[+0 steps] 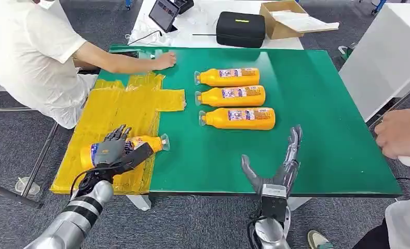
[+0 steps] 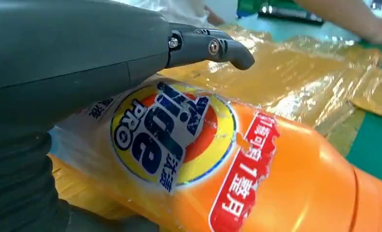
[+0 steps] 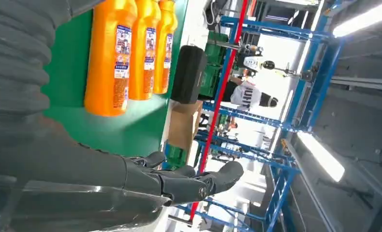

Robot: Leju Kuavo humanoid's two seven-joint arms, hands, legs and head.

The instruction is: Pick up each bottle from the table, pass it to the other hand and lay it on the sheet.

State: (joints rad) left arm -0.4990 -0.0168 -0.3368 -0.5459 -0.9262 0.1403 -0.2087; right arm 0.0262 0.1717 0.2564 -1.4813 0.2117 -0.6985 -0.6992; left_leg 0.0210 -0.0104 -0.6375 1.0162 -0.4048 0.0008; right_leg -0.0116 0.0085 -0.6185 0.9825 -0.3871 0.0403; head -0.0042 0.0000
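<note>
My left hand (image 1: pixel 113 150) rests open on an orange detergent bottle (image 1: pixel 146 142) lying across the near corner of the yellow sheet (image 1: pixel 117 111), its cap pointing right over the sheet's edge. The left wrist view is close on that bottle (image 2: pixel 257 183), with my left hand's fingers (image 2: pixel 213 47) over its label. Three more orange bottles lie in a row on the green table: far (image 1: pixel 228 77), middle (image 1: pixel 231 96) and near (image 1: pixel 239 118). My right hand (image 1: pixel 278 168) stands open near the table's front edge, fingers stretched toward the nearest bottle (image 3: pixel 107 63), apart from it.
A person in white reaches an arm (image 1: pixel 130 62) over the far edge of the sheet. Another person's hand (image 1: pixel 400 134) hovers at the right edge of the table (image 1: pixel 327 104). A black case (image 1: pixel 240 28), a cardboard box (image 1: pixel 286 18) and a tablet (image 1: pixel 164 13) sit beyond the table.
</note>
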